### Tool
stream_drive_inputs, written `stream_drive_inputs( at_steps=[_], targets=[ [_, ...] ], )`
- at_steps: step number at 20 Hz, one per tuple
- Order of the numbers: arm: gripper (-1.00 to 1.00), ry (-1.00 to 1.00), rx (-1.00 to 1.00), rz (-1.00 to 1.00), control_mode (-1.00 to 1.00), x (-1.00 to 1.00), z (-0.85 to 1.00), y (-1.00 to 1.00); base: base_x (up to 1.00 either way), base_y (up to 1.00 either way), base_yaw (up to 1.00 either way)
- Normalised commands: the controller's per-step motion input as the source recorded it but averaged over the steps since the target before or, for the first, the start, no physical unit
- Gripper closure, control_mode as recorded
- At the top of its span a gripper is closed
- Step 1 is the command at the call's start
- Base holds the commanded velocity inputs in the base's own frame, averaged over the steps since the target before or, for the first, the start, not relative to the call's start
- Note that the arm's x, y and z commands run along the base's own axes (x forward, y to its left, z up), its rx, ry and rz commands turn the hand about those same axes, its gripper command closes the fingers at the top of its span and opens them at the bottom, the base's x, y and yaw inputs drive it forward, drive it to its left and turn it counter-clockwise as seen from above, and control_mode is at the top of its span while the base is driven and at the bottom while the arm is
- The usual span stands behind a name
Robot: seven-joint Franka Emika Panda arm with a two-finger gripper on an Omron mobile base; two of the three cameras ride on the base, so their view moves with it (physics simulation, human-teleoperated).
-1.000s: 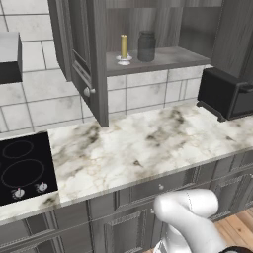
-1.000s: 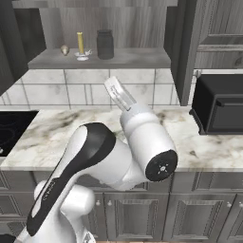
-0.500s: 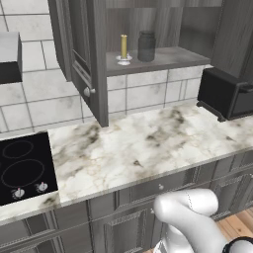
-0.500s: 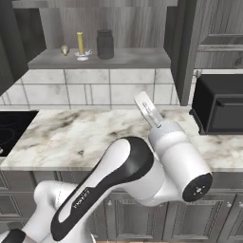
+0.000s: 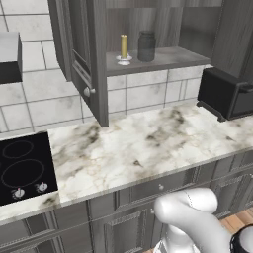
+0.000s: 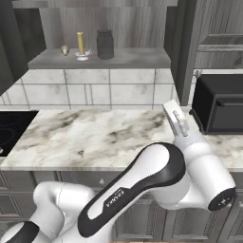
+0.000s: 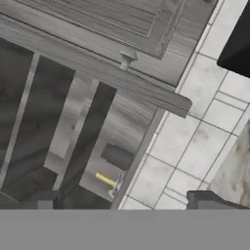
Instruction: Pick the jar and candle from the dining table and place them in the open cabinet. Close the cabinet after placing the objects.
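The candle and the jar are both standing on the shelf inside the cabinet, side by side and close together but not touching, the candle in its small pale dish. Judging from that, the placing is finished and the step in hand is shutting the cabinet. The jaws are standing wide apart and holding nothing, hovering above the marble tabletop, well below and in front of the shelf and off to the side nearer the black oven.

In the hand view the jar and candle are lying ahead of the jaws and a little toward one side, with a panelled door and its round knob farther ahead still. In the left base view another door is hanging open, swung out toward the robot, its knob facing the cooktop.

To close well, the arm is probably needing to rise beyond a door's outer face, then push flat on the panel near the free edge, not near the hinge, so the door is swinging without the jaws slipping. Both doors seem to need attention; the far one's angle is hard to judge
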Motion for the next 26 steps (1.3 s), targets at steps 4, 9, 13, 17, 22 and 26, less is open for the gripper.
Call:
stream_drive_inputs(
  at_steps=[4, 9, 13, 17, 22, 26],
  targets=[
    [-1.00, 0.00, 0.08, 0.01, -1.00, 0.47, 0.00, -0.44, 0.00, 0.00, 0.00],
    [-1.00, 0.00, 0.03, 0.05, -1.00, 0.43, -0.07, -0.31, 0.00, 0.00, 0.00],
    [-1.00, 0.00, 0.00, 0.06, -1.00, 0.36, -0.04, -0.31, 0.00, 0.00, 0.00],
    [-1.00, 0.00, 0.00, 0.06, -1.00, 0.36, 0.00, -0.31, 0.00, 0.00, 0.00],
    [-1.00, 0.00, 0.00, 0.05, -1.00, 0.34, 0.00, -0.25, 0.00, 0.00, 0.00],
    [-1.00, 0.00, 0.00, 0.04, -1.00, 0.37, 0.00, -0.22, 0.00, 0.00, 0.00]
  ],
)
